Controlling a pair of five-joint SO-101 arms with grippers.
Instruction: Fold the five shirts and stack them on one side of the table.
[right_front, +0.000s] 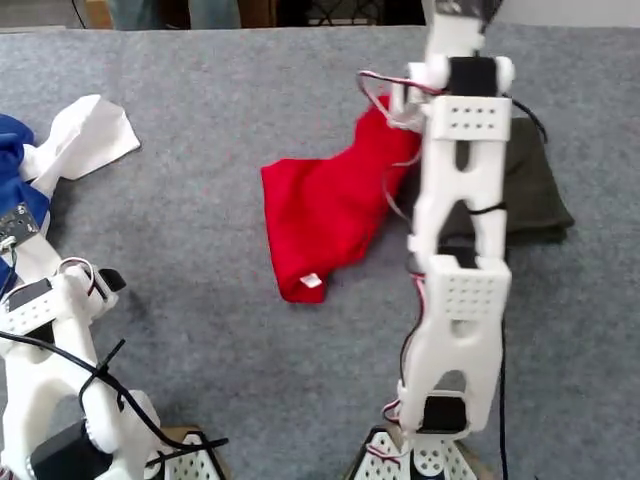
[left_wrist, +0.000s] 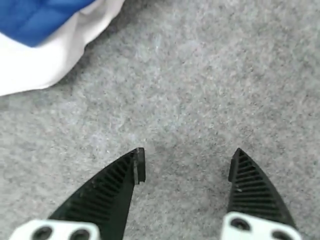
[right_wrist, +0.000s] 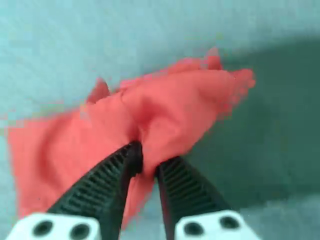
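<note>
A red shirt (right_front: 330, 210) lies crumpled mid-table, one end lifted toward the far right. My right gripper (right_wrist: 148, 165) is shut on a fold of that red shirt (right_wrist: 165, 115); in the high view the right arm stretches far out and its gripper (right_front: 400, 110) sits at the shirt's raised end. A dark olive folded shirt (right_front: 535, 190) lies on the right under the arm. A white shirt (right_front: 85, 140) and a blue shirt (right_front: 15, 165) are bunched at the left edge. My left gripper (left_wrist: 187, 165) hangs open over bare carpet beside the white shirt (left_wrist: 50, 60) and the blue shirt (left_wrist: 35, 15).
The grey carpeted table (right_front: 200, 300) has free room in the front middle and along the back. Cables trail from the left arm's base (right_front: 110, 420) at the front left. The right arm's base (right_front: 430, 440) stands at the front centre-right.
</note>
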